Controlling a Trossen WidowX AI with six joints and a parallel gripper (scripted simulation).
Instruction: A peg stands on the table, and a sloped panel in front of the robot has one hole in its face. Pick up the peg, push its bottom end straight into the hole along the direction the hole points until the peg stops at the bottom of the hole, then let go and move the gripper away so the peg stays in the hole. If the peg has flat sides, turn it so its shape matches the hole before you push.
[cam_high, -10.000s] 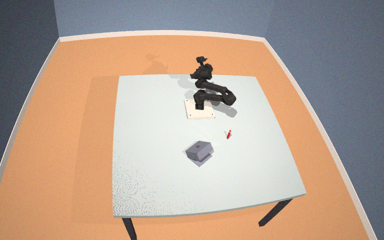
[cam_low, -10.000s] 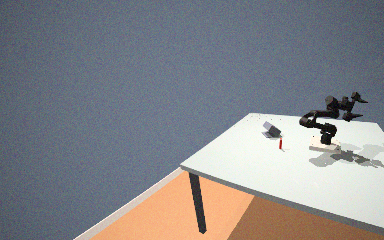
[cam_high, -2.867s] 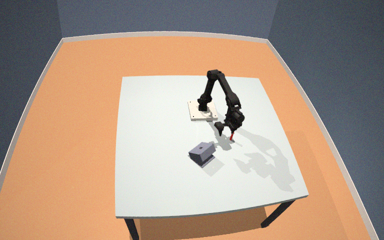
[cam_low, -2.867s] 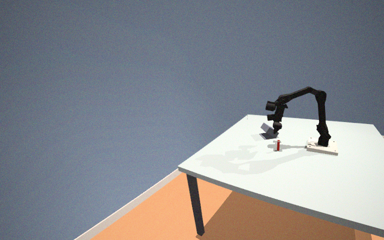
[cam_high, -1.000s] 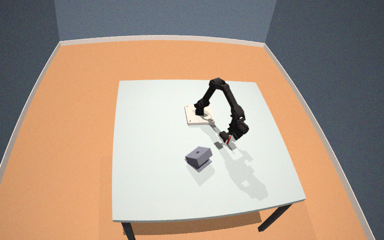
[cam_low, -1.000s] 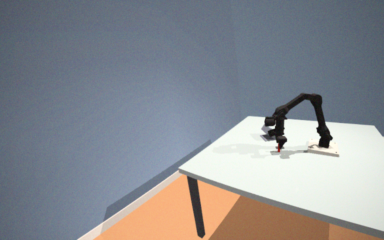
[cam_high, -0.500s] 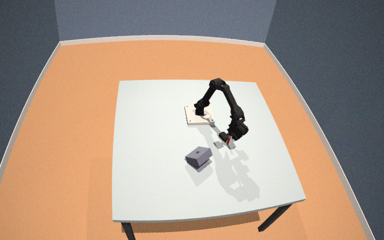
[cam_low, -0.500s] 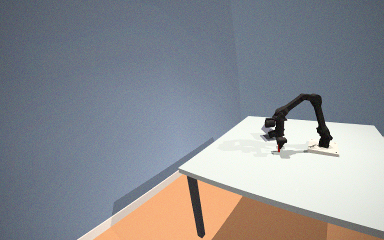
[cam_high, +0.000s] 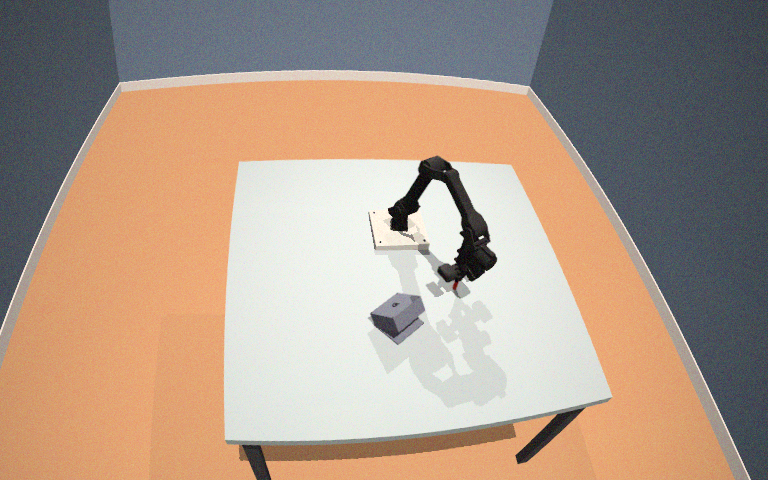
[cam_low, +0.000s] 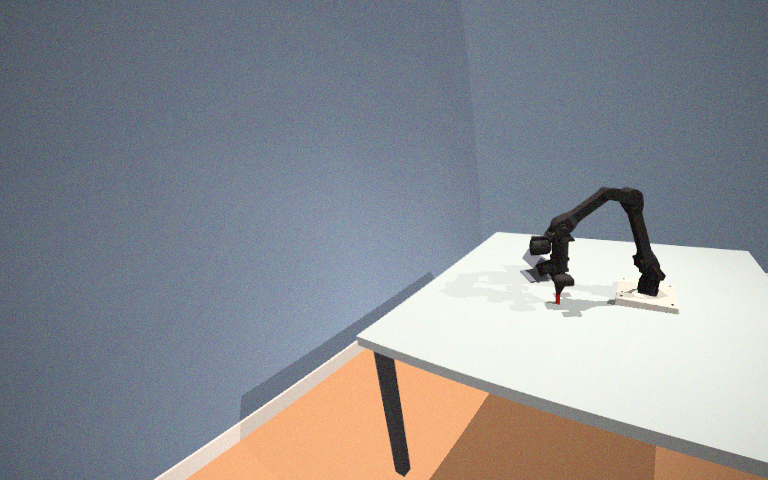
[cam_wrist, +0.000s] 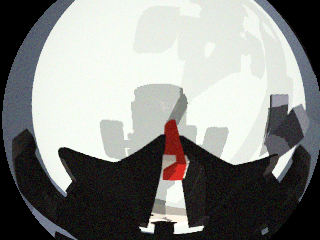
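The red peg (cam_high: 455, 285) (cam_low: 557, 299) (cam_wrist: 174, 145) stands about upright with its lower end at the table; it looks flat-sided in the wrist view. My gripper (cam_high: 456, 280) (cam_low: 558, 293) (cam_wrist: 171, 139) points down and is shut on the peg, with a finger on each side. The lower part of the peg shows below the fingertips in the top and exterior views. The grey sloped panel (cam_high: 385, 312) (cam_low: 532, 258) (cam_wrist: 286, 131) stands apart from the peg, with a small dark hole (cam_high: 395, 305) in its upper face. The hole does not show in the other views.
The pale base plate (cam_high: 390, 240) (cam_low: 645, 303) of the arm is behind the gripper on the table (cam_high: 294, 367) (cam_low: 651, 362). The panel is to the left of the gripper and nearer the front edge in the top view. Arm shadows fall across the table.
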